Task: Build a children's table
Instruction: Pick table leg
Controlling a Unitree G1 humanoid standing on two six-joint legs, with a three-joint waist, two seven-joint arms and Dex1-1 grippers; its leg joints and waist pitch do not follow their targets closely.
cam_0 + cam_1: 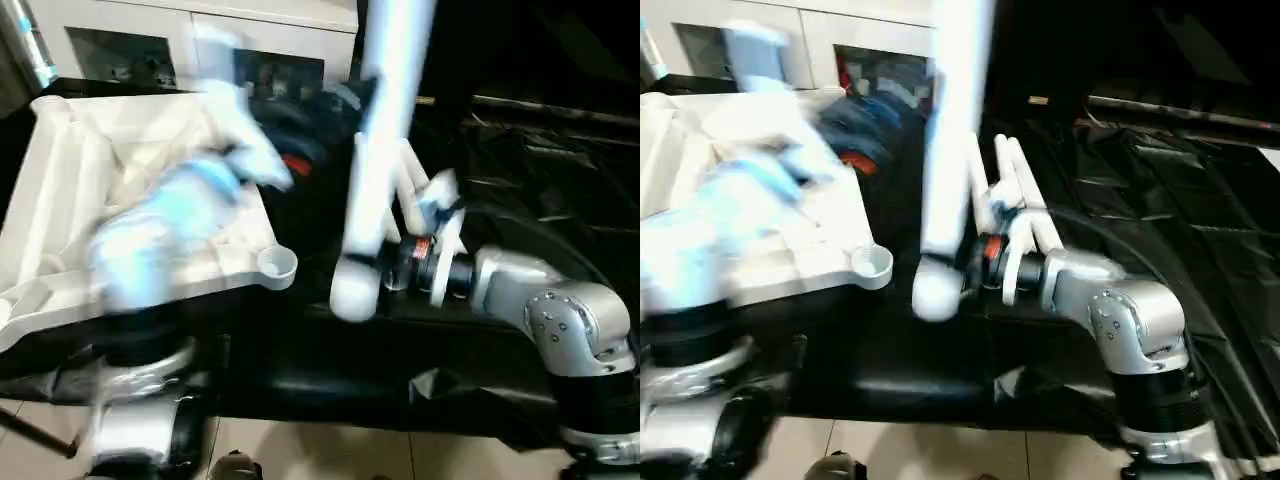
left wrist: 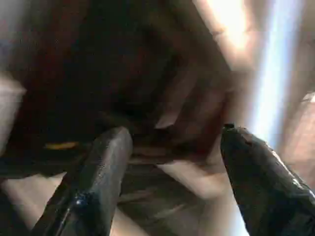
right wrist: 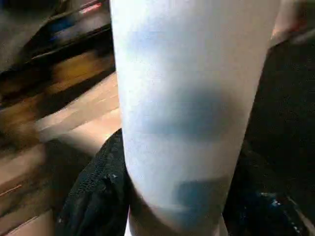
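While the right gripper (image 1: 985, 255) sits nearest, low over the black-covered counter (image 1: 1120, 200), its jaws pinch a white leg (image 1: 385, 130) close above the rounded bottom end; the right wrist view has that tube between the two black fingers (image 3: 96, 196). Leg long axis runs near upright, tilted a little, bottom end hanging just above the counter, top running out past the frame. Nearest open corner socket (image 1: 277, 263) lies just to the left of that bottom end, apart from it, mouth facing up, so judged next move is a short sideways carry and a drop in, right arm clearly the closer one. Left gripper (image 2: 172, 162) has its jaws spread with nothing between them; its blurred arm (image 1: 160, 240) hangs over the tabletop (image 1: 60, 170), which lies underside up on the left part of the counter, near edge short of the counter's front edge. Spare legs (image 1: 1025, 195) lie flat behind the right gripper. Room right of the leg is taken up by the right gripper and its arm; a white cabinet (image 1: 200, 30) stands beyond.
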